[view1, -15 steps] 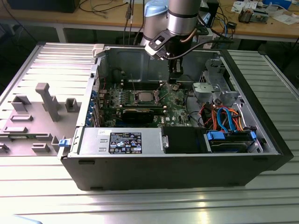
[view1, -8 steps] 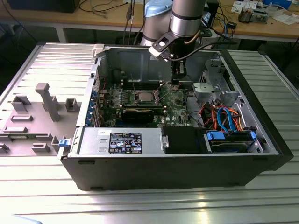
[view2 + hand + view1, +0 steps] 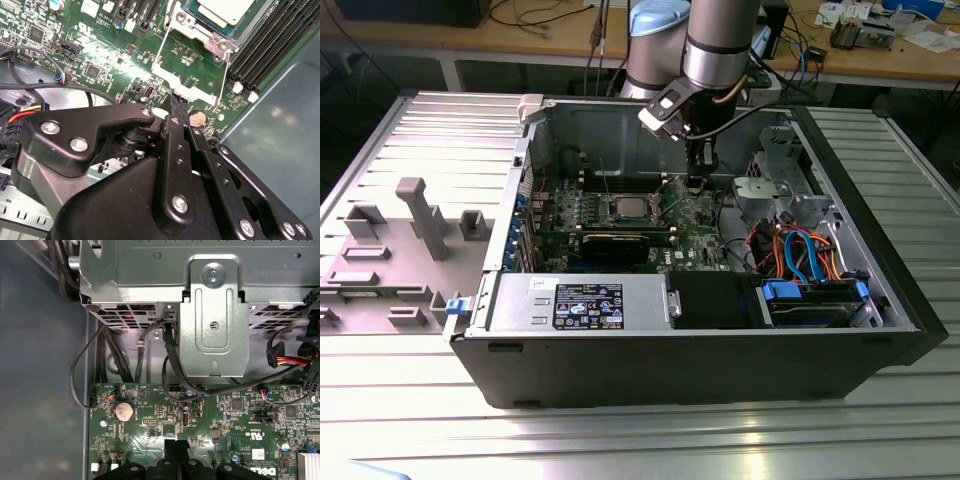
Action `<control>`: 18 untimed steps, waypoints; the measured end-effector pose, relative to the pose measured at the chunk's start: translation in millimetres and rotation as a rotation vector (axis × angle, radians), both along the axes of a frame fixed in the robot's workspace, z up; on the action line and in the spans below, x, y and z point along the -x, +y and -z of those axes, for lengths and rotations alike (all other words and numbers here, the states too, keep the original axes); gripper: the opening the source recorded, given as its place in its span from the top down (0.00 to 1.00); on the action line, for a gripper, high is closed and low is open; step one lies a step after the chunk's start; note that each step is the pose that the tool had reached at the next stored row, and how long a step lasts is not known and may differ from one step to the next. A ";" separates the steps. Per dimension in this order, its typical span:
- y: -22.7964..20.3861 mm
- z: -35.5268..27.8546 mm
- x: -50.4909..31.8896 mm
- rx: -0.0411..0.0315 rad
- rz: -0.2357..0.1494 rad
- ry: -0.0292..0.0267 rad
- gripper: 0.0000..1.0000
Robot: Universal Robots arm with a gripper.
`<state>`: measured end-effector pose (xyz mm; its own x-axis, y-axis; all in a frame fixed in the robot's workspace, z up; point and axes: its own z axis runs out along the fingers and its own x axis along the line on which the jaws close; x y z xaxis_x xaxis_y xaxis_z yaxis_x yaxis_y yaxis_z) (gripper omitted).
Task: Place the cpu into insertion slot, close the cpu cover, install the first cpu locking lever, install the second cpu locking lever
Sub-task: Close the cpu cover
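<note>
One arm (image 3: 720, 40) is reaching down into one open computer case (image 3: 700, 370) that is lying on the ribbed metal bench (image 3: 620, 440); its one gripper (image 3: 697, 185) is hanging low over the green board (image 3: 705, 215), toward the board's edge beside the one grey drive cage (image 3: 215, 315); in both wrist views the two black fingers (image 3: 173, 131) are pressing together at their tips, grasping nothing that shows; one cpu (image 3: 222, 10), a small flat square with a dull silver-grey top, is sitting in the insertion slot (image 3: 202, 34), whose metal rim is framing it on the sides in view; the slot is lying near the board's middle, well apart from the gripper, toward the exterior view's left of it; one round silver coin cell (image 3: 124, 411) is resting on the board near the fingers, close to the board's corner by the drive cage
</note>
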<state>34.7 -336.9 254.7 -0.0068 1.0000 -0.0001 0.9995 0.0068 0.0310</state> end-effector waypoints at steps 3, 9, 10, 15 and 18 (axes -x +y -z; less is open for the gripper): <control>-0.1 2.1 0.5 0.0002 0.000 0.0005 0.89; 0.0 2.3 1.7 0.0000 0.000 0.0004 0.89; 0.0 2.3 1.7 -0.0001 0.000 0.0004 0.89; 0.0 2.3 2.1 0.0000 0.000 0.0004 0.89; 0.0 2.3 2.3 -0.0001 0.000 0.0004 0.89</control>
<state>32.4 -336.9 252.4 -0.0069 1.0000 0.0000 0.9995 0.0069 0.0306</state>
